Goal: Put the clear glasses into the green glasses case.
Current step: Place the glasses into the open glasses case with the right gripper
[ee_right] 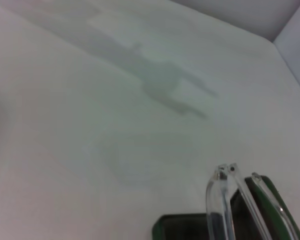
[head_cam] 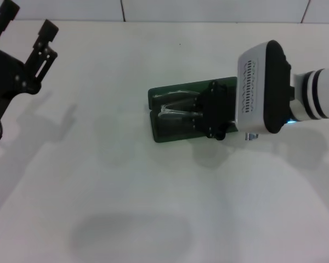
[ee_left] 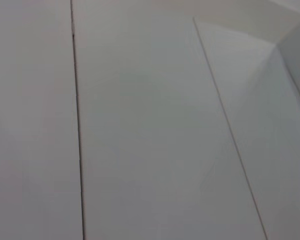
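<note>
Gripping the clear glasses (ee_right: 221, 200) over the green glasses case (head_cam: 170, 90), right claw (head_cam: 194, 112) hides them overhead.

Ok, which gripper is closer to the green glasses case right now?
Right. The right gripper is directly over the open green glasses case, with the clear glasses at its fingertips. The left gripper is raised far off at the table's far left.

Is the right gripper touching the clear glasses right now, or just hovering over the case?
Touching them. In the head view the right gripper overlaps the clear glasses above the open green case, and its jaws are closed on them.
</note>
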